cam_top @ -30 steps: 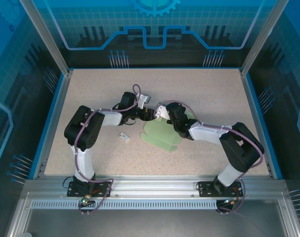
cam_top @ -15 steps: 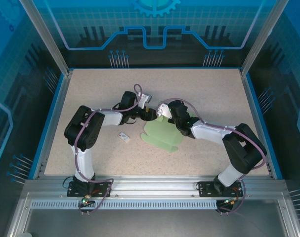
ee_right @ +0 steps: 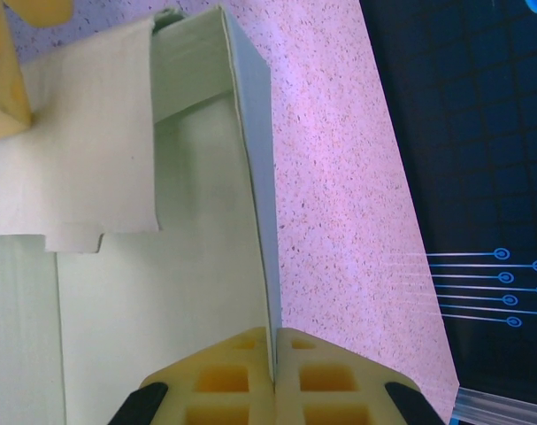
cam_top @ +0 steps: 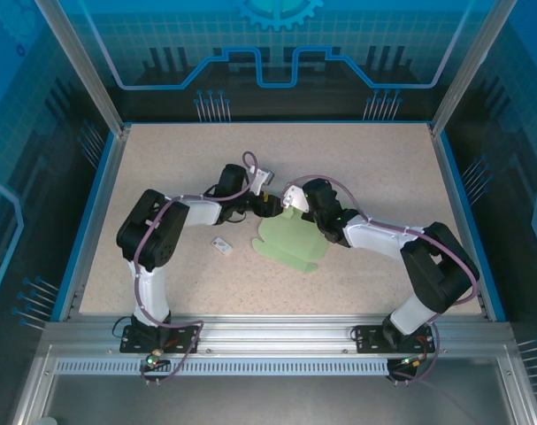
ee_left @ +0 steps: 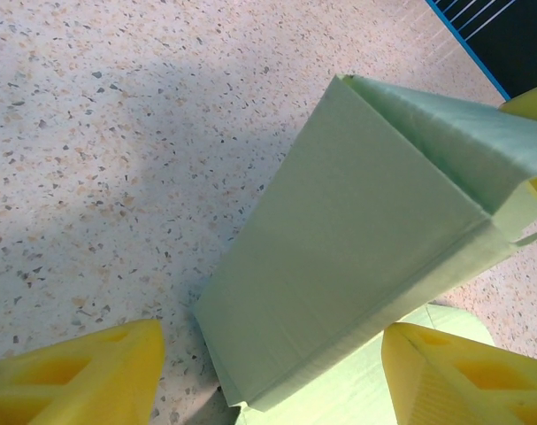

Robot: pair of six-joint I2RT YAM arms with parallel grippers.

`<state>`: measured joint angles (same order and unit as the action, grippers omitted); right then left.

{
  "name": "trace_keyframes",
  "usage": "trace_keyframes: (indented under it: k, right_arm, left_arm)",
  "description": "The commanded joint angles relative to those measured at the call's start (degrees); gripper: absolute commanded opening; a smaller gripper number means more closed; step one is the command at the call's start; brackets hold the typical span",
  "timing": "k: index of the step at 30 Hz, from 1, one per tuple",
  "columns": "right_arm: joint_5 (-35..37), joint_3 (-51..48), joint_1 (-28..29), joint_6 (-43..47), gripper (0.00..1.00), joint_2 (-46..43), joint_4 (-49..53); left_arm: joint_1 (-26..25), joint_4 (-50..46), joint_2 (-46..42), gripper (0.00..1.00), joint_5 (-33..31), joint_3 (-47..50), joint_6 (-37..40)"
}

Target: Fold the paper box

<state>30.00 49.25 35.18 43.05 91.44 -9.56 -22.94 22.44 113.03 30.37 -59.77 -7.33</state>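
Observation:
The paper box [cam_top: 290,241] is a pale mint-green die-cut sheet lying mid-table, with one panel raised at its far edge. My right gripper [cam_top: 291,200] is shut on that upright panel; in the right wrist view its fingertips [ee_right: 274,372] pinch the thin edge of the paper box [ee_right: 197,221]. My left gripper [cam_top: 266,205] faces it from the left, open. Its yellow fingers [ee_left: 82,376] stand wide on either side of the folded panel of the paper box [ee_left: 365,221], without touching it. My left gripper [ee_left: 272,381] holds nothing.
A tiny white printed tag [cam_top: 221,246] lies on the speckled table [cam_top: 383,159] to the left of the sheet. Blue rails and glass walls surround the table. The two wrists are close together over the sheet's far edge.
My right wrist has shifted slightly away from me with the raised panel in its grip. The left gripper has edged right toward the panel and opened a little wider.

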Motion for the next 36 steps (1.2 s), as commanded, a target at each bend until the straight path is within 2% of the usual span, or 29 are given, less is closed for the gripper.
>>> trace_keyframes:
  k: [1, 12, 17, 28, 36]
  right_arm:
    - [-3.6, 0.8, 1.1, -0.9, 0.04, 0.6, 3.6]
    - [-7.2, 2.4, 1.2, -1.8, 0.03, -0.4, 5.9]
    - [-9.5, 2.3, 1.1, -1.9, 0.03, -1.1, 7.3]
    - [-9.8, 2.8, 1.0, -2.1, 0.03, -0.6, 8.1]
    - [-9.9, 2.8, 1.0, -2.3, 0.03, -0.4, 8.1]
  left_arm:
    - [-0.6, 3.2, 0.1, 0.67, -2.0, -0.1, 1.1]
    - [-0.9, 8.5, -0.8, 0.70, -0.3, 3.9, 2.3]
    - [-0.9, 10.6, -1.4, 0.69, 1.1, 5.4, 2.8]
    - [-0.9, 16.7, -2.6, 0.69, 1.9, 9.6, 3.5]
    - [-1.0, 19.6, -2.2, 0.75, 2.6, 10.7, 2.8]
